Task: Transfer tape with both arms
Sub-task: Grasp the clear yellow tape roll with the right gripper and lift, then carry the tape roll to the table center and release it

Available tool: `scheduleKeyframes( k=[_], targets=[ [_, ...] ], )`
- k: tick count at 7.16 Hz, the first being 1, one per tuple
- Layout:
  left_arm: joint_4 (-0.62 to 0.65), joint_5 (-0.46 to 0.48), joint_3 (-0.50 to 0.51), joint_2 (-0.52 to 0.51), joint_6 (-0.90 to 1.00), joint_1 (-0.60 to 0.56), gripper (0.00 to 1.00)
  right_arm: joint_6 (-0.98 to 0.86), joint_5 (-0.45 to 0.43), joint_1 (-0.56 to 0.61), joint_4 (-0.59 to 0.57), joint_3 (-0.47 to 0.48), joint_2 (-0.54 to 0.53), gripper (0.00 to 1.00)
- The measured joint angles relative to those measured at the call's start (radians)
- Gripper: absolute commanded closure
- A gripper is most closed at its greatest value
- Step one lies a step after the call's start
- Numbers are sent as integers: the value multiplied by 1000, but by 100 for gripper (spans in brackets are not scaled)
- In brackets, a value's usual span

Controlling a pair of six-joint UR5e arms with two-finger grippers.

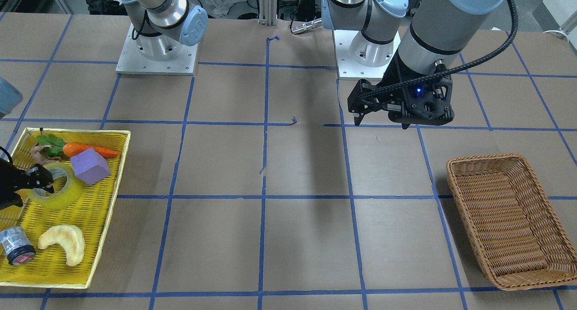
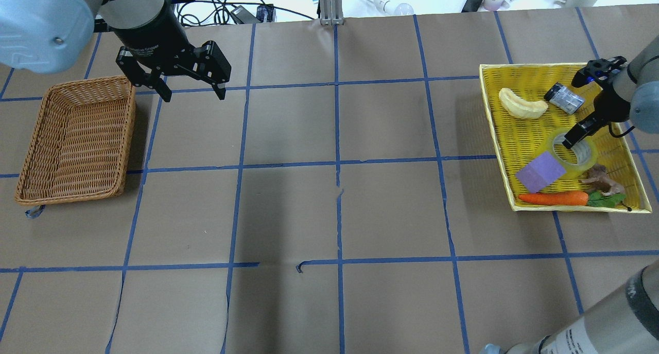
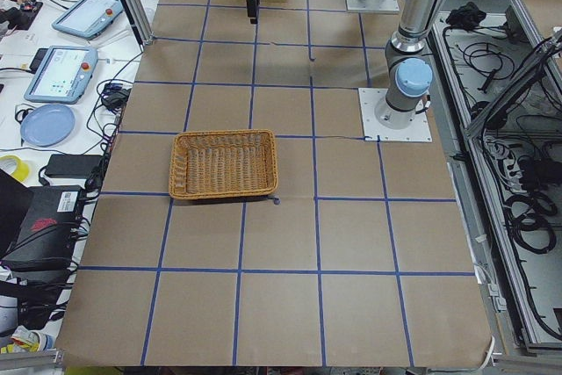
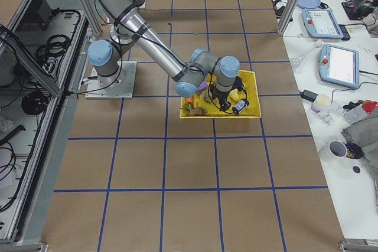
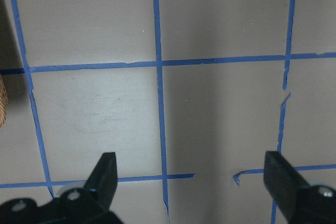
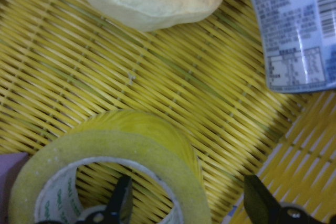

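Observation:
The tape point(image 1: 67, 193) is a translucent yellow roll with a whitish core. It lies flat in the yellow tray point(image 1: 118, 166) and also shows in the overhead view point(image 2: 588, 156) and the right wrist view point(image 6: 131, 145). My right gripper point(image 1: 43, 180) is low over it and open. In the right wrist view point(image 6: 189, 203) one finger is inside the core and the other outside the roll's wall. My left gripper point(image 2: 194, 94) is open and empty, held above the table beside the wicker basket point(image 2: 128, 133). It also shows in the front view point(image 1: 382, 120).
The tray also holds a purple block point(image 1: 90, 166) touching the tape, a carrot point(image 1: 85, 151), a bread crescent point(image 1: 63, 243) and a small grey cylinder point(image 1: 16, 246). The brown wicker basket point(image 1: 453, 168) has nothing in it.

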Motion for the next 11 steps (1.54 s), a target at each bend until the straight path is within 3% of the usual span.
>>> scheduleKeyframes(
  k=[4,6,9,11],
  targets=[
    [0,0,1,-2,-5,1,0,-24,-22,0,12,-8,-9,100],
    [1,1,1,-4,-2,2,0,-13,-14,18,59,-66,-40,100],
    [2,1,1,-4,1,2,0,104,-9,142,200,-240,-49,100],
    [10,1,1,-5,4,2,0,301,-9,284,228,-288,-29,100]
  ],
)
